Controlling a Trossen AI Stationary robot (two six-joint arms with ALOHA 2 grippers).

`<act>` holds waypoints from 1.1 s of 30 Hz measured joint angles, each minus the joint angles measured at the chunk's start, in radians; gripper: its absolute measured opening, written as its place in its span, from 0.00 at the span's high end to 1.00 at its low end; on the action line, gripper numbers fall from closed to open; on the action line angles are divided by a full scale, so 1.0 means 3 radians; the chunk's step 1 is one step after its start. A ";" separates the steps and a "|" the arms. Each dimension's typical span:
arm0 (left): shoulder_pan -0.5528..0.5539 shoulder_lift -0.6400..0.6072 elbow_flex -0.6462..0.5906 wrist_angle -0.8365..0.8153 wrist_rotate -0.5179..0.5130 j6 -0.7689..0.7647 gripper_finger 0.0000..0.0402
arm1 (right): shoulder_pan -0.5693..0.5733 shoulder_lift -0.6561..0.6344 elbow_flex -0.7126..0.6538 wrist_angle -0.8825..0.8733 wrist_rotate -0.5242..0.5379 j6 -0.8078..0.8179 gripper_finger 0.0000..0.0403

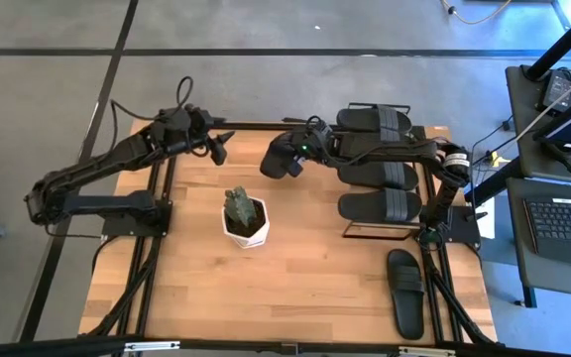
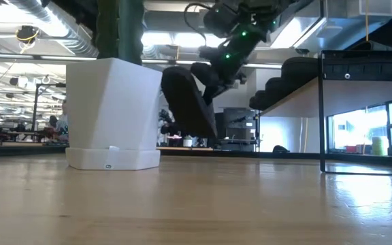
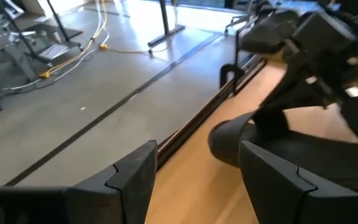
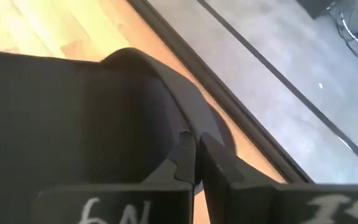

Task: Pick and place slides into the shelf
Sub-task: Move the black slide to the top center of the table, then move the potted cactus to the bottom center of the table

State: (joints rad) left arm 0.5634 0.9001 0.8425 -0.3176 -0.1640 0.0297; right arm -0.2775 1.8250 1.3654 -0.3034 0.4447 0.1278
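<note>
My right gripper (image 1: 284, 162) was shut on a slide (image 2: 189, 102), pinching the edge of its strap between the fingertips (image 4: 188, 152), and I held it off the table near the far edge, roughly midway across. In the low view the sandal hung steeply tilted, its long axis nearer upright than flat, sole clear of the wood. The shelf (image 1: 434, 134) lay off to my right from that grip, near but with a clear gap between them, so I judged the coming move to be a carry sideways toward it, with the sandal levelled so its length would run across the board like those already there. My right arm was plainly the nearer one to the shelf, reaching back over it to where the sandal hung. My left gripper (image 1: 218, 147) waited just beside the carried sandal on its other side, fingers (image 3: 129, 180) partly open and holding nothing. Counting from above, I made out three slides (image 1: 375, 121) lying on the shelf with their long axes crosswise, one slide (image 1: 405, 293) flat on the table (image 1: 315, 288) toward the near right corner with its long axis running front to back, and the one in my grip: five that I could see, and I could not tell where a sixth might be. One potted cactus (image 1: 245, 215) stood near the table's middle, well apart from the shelf.
</note>
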 joint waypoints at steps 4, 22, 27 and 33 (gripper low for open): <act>0.0155 0.0000 -0.0088 0.0011 0.0170 0.0035 0.46 | 0.0001 0.0084 0.0003 -0.0029 -0.0013 -0.0008 0.97; 0.0505 0.0003 -0.0547 0.0340 0.0360 0.0116 0.46 | 0.0000 0.0163 0.0003 -0.0095 -0.0015 0.0082 0.91; 0.0516 0.0003 -0.0594 0.0347 0.0358 0.0118 0.46 | 0.0000 0.0163 0.0003 -0.0096 -0.0016 0.0087 0.84; 0.0516 0.0003 -0.0594 0.0351 0.0364 0.0118 0.46 | 0.0000 0.0163 0.0005 -0.0092 -0.0158 0.0097 0.72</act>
State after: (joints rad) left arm 0.7181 0.9009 0.6643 -0.2123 -0.0547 0.0650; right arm -0.2775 1.8740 1.3670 -0.3309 0.3972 0.1570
